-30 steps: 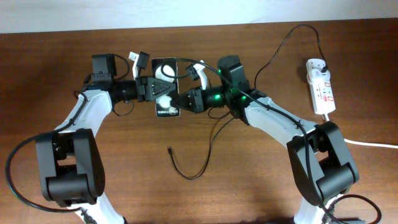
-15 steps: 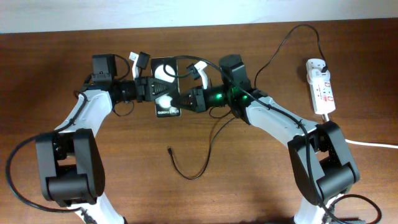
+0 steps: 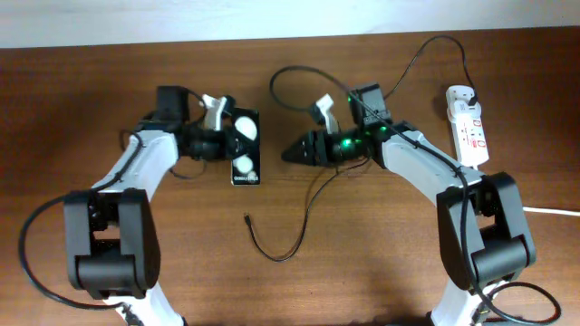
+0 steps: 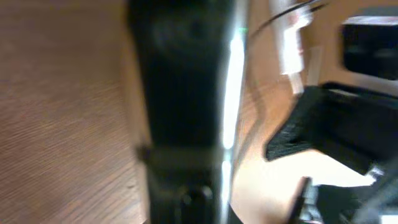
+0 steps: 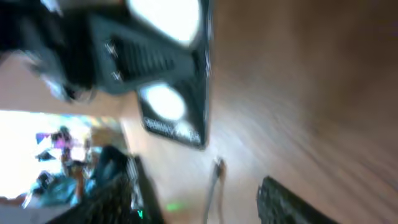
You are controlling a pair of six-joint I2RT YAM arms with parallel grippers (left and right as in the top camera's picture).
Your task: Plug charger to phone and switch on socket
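The black phone, with two white spots and white lettering at its near end, is held in the air, face up, left of centre. My left gripper is shut on its left edge. In the blurred left wrist view the phone fills the middle as a dark bar. My right gripper points at the phone from the right, open and apart from it. Its wrist view shows the phone ahead and the charger's connector tip on the wood between its spread fingers. The charger cable loops from its tip up to the white socket.
The charger's black plug sits in the far end of the socket. A thick white cord runs off the right edge. The cable arches over the table behind my right arm.
My right gripper let go of the phone and drew back to the right. My left gripper closed on the phone, which shifted a little nearer.
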